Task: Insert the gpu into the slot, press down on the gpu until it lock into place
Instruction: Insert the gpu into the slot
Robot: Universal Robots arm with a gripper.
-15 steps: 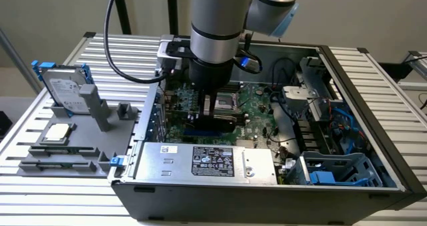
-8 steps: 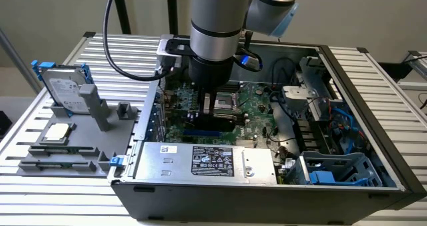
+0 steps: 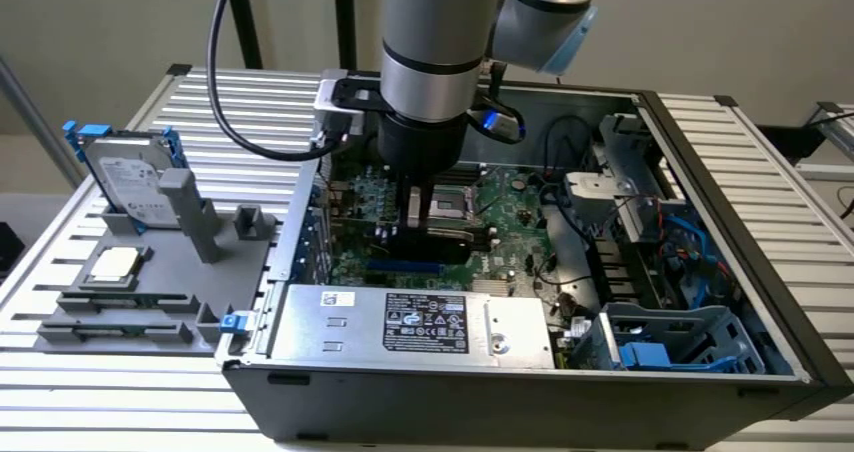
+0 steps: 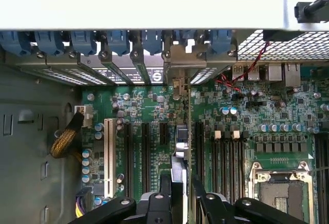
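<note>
Depth comes to us from the exterior view: there the gripper [image 3: 430, 230] hangs straight down inside the open computer case [image 3: 534, 402], and the gpu [image 3: 427, 247] sits clamped at its tips as a black block. The bright-blue slot [image 3: 400, 269] shows as a strip directly beneath the hand, along the gpu's lower edge. Whether that edge has entered the slot we cannot tell. A silver power-supply box [image 3: 414, 322] lies flat a little beyond the slot, away from the arm. From the wrist view we gain what the outside camera cannot give: the gpu edge-on, a thin dark blade pinched between the two black fingers [image 4: 154, 206], one pressed to each face. So we read the hand as grasping the gpu, not released. Black sockets [image 4: 145, 157] run parallel to it on either side of the hand, and a white socket [image 4: 108, 157] lies farther out on one side. The gpu stands upright on its long edge. Its long axis runs out from between the fingers toward the case's rear wall, where a row of blue latches [image 4: 50, 41] lines the expansion openings, and it lies in line with the slot under the hand.
</note>
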